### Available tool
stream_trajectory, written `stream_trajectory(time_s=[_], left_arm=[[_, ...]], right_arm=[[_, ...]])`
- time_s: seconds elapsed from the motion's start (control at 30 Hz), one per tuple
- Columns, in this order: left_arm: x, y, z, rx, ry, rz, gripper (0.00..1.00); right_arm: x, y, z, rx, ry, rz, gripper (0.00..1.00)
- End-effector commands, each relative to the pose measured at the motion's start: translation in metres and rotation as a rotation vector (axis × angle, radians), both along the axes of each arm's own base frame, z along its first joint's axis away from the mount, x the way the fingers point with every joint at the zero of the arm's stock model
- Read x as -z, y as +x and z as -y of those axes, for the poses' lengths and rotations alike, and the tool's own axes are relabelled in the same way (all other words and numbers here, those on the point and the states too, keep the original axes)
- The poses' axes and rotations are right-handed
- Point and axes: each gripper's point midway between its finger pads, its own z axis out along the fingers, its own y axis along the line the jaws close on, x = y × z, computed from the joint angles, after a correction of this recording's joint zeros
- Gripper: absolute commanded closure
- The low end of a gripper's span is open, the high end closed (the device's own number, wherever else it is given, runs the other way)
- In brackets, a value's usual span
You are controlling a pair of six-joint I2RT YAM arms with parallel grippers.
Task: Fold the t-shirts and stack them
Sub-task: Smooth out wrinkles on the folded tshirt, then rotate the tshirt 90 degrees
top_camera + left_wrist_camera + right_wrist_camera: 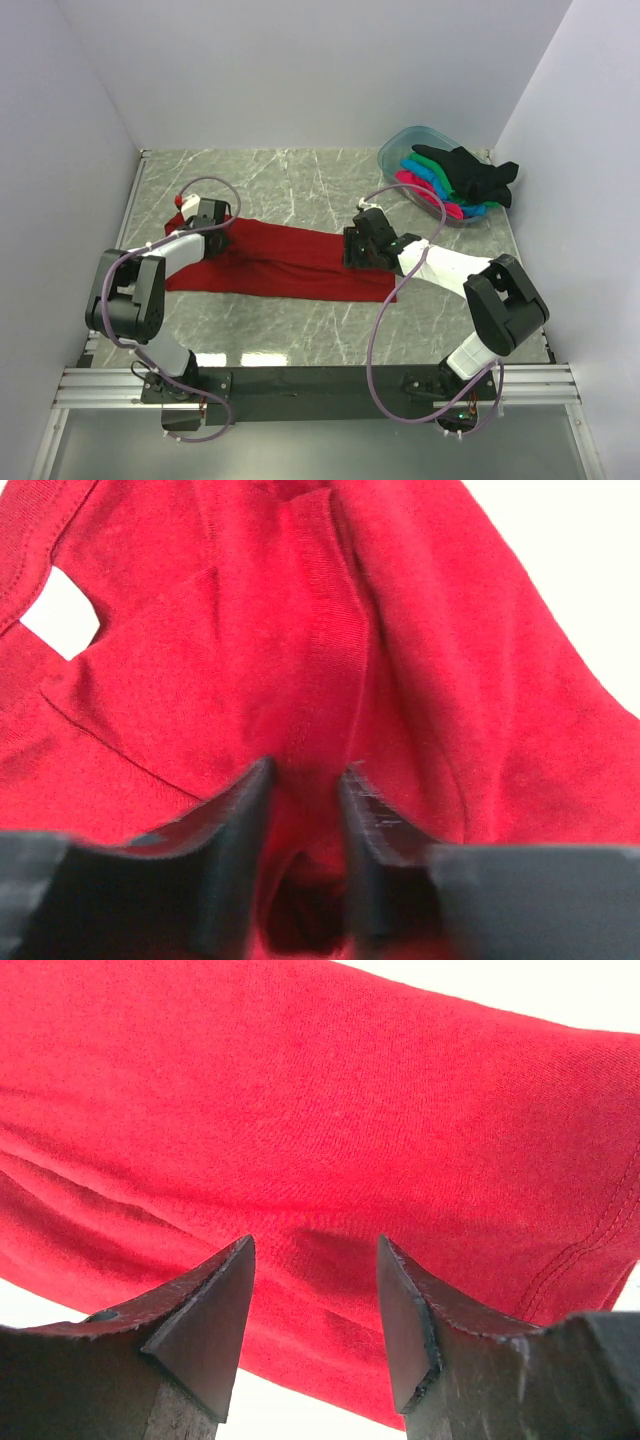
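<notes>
left gripper: narrow, both pads closing on a raised fold of the dark red t-shirt
right gripper: fingers wide, tips down on flat red cloth, nothing pinched
dark red t-shirt: spread on table, under both sets of fingers
other t-shirts: heaped in tub, well beyond the right fingers, black t-shirt on top

I'd call this a robotics lab test cell. Two robot arms, the left arm and the right arm, are bolted side by side to an aluminium rail at the near edge of a marble-patterned table, with purple cables looping off them. Plain white panels box the table in on three sides, and a clear plastic tub of bright t-shirts sits in the far corner.
</notes>
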Motion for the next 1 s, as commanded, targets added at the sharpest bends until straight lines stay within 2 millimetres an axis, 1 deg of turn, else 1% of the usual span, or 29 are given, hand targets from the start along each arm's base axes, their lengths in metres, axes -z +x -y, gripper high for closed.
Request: stream_trajectory(time_s=[0.0, 0.07, 0.1, 0.13, 0.17, 0.2, 0.23, 0.27, 0.3, 0.33, 0.37, 0.4, 0.43, 0.47, 0.5, 0.57, 0.6, 0.67, 0.7, 0.77, 0.8, 0.87, 0.97], left_arm=[[-0.009, 0.005, 0.001, -0.005, -0.037, 0.056, 0.67], [-0.006, -0.002, -0.003, -0.036, -0.034, 0.058, 0.74], [-0.011, -0.004, -0.005, -0.049, -0.036, 0.076, 0.81], [-0.005, -0.012, -0.007, -0.063, -0.035, 0.069, 0.84], [-0.005, -0.014, -0.008, -0.084, -0.047, 0.083, 0.89], [-0.010, -0.015, -0.008, -0.095, -0.055, 0.108, 0.92], [-0.004, -0.023, -0.010, -0.108, -0.057, 0.099, 0.94], [-0.003, -0.027, -0.012, -0.137, -0.066, 0.110, 0.97], [-0.007, -0.029, -0.013, -0.149, -0.074, 0.129, 0.99], [-0.001, -0.039, -0.015, -0.165, -0.076, 0.120, 0.99], [-0.006, -0.041, -0.017, -0.195, -0.089, 0.150, 1.00], [-0.006, -0.045, -0.019, -0.209, -0.092, 0.158, 0.99], [-0.001, -0.055, -0.022, -0.225, -0.088, 0.146, 0.99], [-0.002, -0.057, -0.023, -0.246, -0.096, 0.161, 0.96], [-0.009, -0.059, -0.025, -0.256, -0.099, 0.189, 0.88], [-0.011, -0.064, -0.028, -0.268, -0.102, 0.197, 0.80], [-0.019, -0.064, -0.028, -0.266, -0.109, 0.222, 0.68], [-0.023, -0.068, -0.030, -0.272, -0.113, 0.224, 0.57], [-0.030, -0.068, -0.030, -0.272, -0.118, 0.242, 0.49], [-0.039, -0.072, -0.034, -0.279, -0.111, 0.256, 0.42], [-0.042, -0.073, -0.036, -0.287, -0.107, 0.261, 0.40], [-0.048, -0.077, -0.042, -0.305, -0.093, 0.276, 0.39], [-0.067, -0.076, -0.045, -0.300, -0.084, 0.322, 0.38]], right_arm=[[-0.006, 0.003, -0.005, -0.007, 0.021, 0.032, 0.41], [-0.006, 0.003, -0.005, -0.009, 0.018, 0.032, 0.41], [-0.006, 0.003, -0.005, -0.009, 0.018, 0.030, 0.41], [-0.005, 0.003, -0.005, -0.010, 0.019, 0.031, 0.41], [-0.006, 0.003, -0.006, -0.013, 0.021, 0.034, 0.41], [-0.005, 0.003, -0.007, -0.014, 0.021, 0.032, 0.41], [-0.003, 0.003, -0.007, -0.015, 0.019, 0.027, 0.41], [-0.004, 0.003, -0.008, -0.019, 0.020, 0.028, 0.41], [-0.003, 0.003, -0.008, -0.022, 0.019, 0.025, 0.41], [-0.002, 0.003, -0.009, -0.022, 0.020, 0.024, 0.41], [-0.002, 0.002, -0.010, -0.024, 0.021, 0.022, 0.41], [-0.002, 0.001, -0.011, -0.029, 0.021, 0.022, 0.41], [-0.001, 0.002, -0.011, -0.032, 0.022, 0.020, 0.41], [-0.001, 0.001, -0.012, -0.036, 0.022, 0.021, 0.41], [-0.001, 0.001, -0.013, -0.039, 0.025, 0.019, 0.41], [-0.001, 0.001, -0.016, -0.045, 0.027, 0.017, 0.42], [0.000, 0.000, -0.016, -0.048, 0.027, 0.014, 0.42], [0.001, -0.001, -0.019, -0.057, 0.025, 0.009, 0.42], [0.001, -0.001, -0.019, -0.057, 0.024, 0.008, 0.42], [0.002, -0.002, -0.020, -0.061, 0.022, 0.006, 0.42], [0.001, -0.001, -0.020, -0.061, 0.022, 0.010, 0.42], [0.002, -0.002, -0.020, -0.061, 0.020, 0.007, 0.42], [0.002, -0.002, -0.020, -0.063, 0.017, 0.007, 0.42]])
